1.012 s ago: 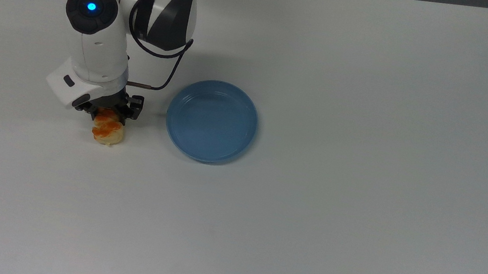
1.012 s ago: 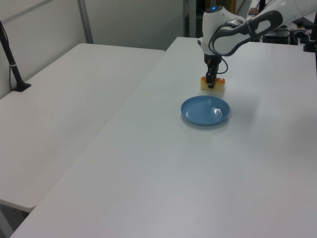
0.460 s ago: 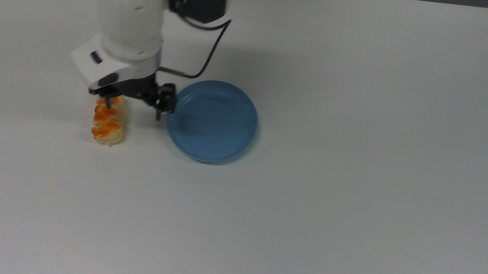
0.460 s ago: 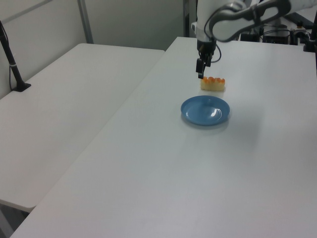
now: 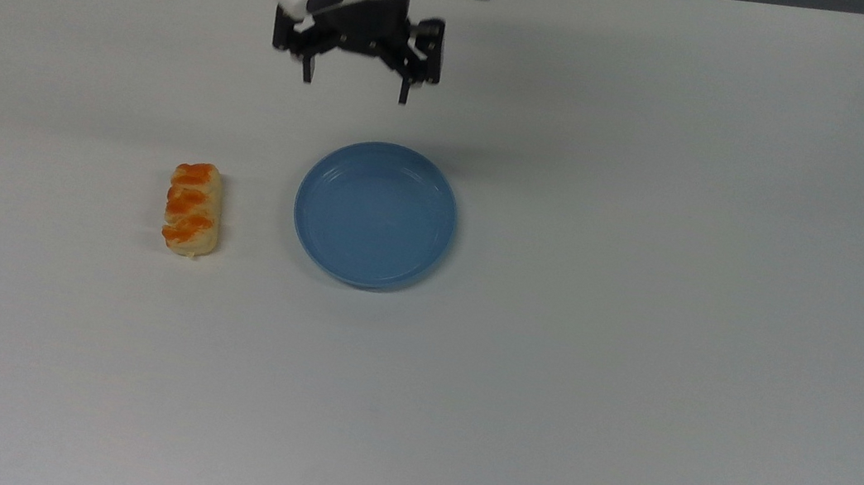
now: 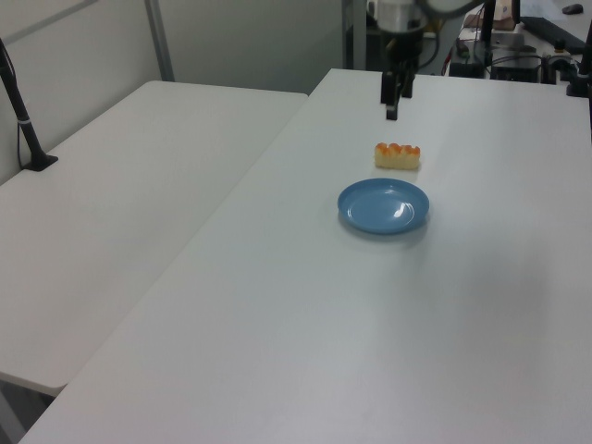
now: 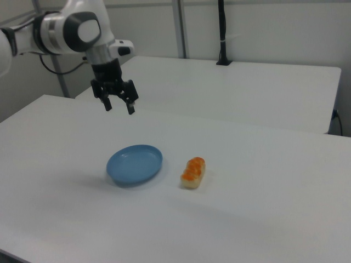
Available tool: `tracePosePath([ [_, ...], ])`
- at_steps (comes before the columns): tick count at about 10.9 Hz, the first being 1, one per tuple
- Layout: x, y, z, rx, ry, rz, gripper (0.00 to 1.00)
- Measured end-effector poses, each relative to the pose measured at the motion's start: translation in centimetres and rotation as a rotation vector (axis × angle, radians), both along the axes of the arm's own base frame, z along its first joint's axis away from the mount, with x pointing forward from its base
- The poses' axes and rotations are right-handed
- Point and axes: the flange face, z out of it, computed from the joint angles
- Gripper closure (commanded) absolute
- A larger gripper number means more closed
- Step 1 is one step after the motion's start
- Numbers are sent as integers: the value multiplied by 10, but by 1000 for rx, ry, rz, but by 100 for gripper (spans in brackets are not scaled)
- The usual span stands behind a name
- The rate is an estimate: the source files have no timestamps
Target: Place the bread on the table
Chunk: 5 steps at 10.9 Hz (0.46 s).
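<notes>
The bread [image 5: 192, 209], a small pale-tan loaf with three orange patches, lies flat on the white table [image 5: 635, 344], to the top view's left of the blue plate. It also shows as the bread [image 6: 397, 155] in the left view and the bread [image 7: 193, 172] in the right view. My gripper [image 5: 354, 89] hangs open and empty high above the table, beyond the plate's far rim and well apart from the bread. The same gripper [image 7: 118, 106] appears in the right view, and the gripper [image 6: 393, 100] in the left view.
An empty round blue plate [image 5: 375, 214] sits near the table's middle; the same plate [image 6: 383, 205] and plate [image 7: 134, 164] appear in the side views. A second white table [image 6: 129, 176] adjoins it. A black post [image 6: 20, 111] stands on that one.
The gripper let go of the bread, opened, rose, and swung away toward the top view's upper right. The bread stays lying on the table where it was set down.
</notes>
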Motion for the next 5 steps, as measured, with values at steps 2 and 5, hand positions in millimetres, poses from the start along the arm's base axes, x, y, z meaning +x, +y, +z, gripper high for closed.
tracePosePath([
  [2,-25,2,30,-1,31,-2,0],
  [5,-54,-17,63,2,18,-32,0],
])
